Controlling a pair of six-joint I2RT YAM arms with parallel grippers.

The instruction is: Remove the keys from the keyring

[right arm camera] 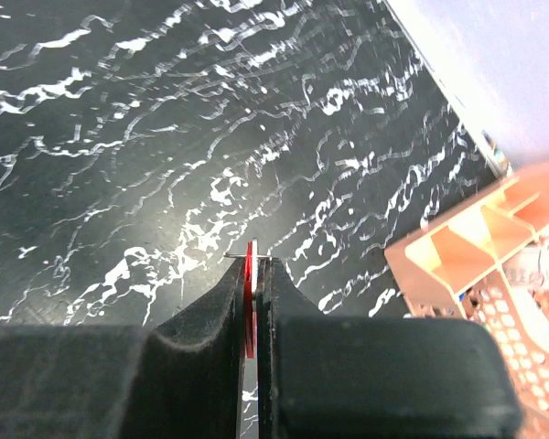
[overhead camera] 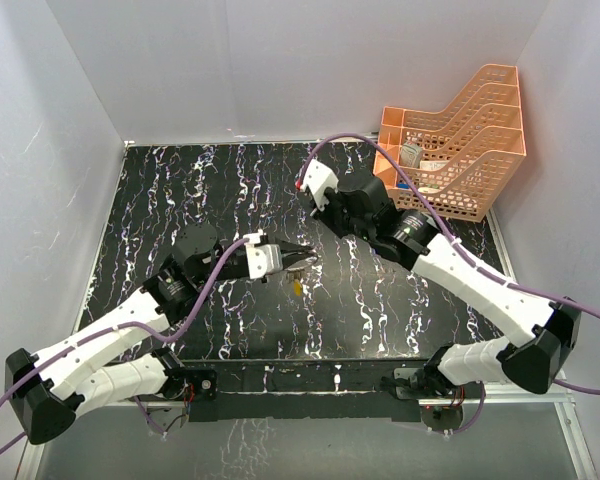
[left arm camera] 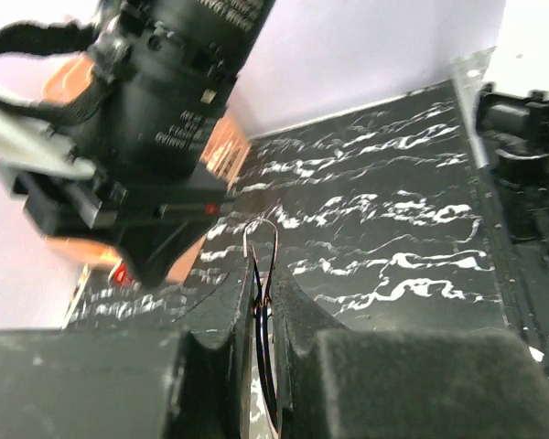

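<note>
While white lettering runs across the black housing of the right arm in the left wrist view, it is blurred and upside down, and we cannot read a word of it; we find no other writing. We see the left gripper pinched tight on the keyring, the thin silver wire running edge-on between its two black fingers, with a narrow loop of it poking out past the tips. We see the right gripper clamped just as narrowly on the red key, whose flat plastic head stands as a thin red sliver between the pads, reaching to the tips. From the top external view the two grippers are close together: the left one sits over the middle of the table, the right one farther back with the red head at its tip. A small cream-yellow key shows just on the near side of the left fingertips; we cannot tell whether it hangs from the ring or lies on the table. The table is black with white marbled streaks, closed in by plain pale walls, and an orange mesh tray stands at its far right corner.
</note>
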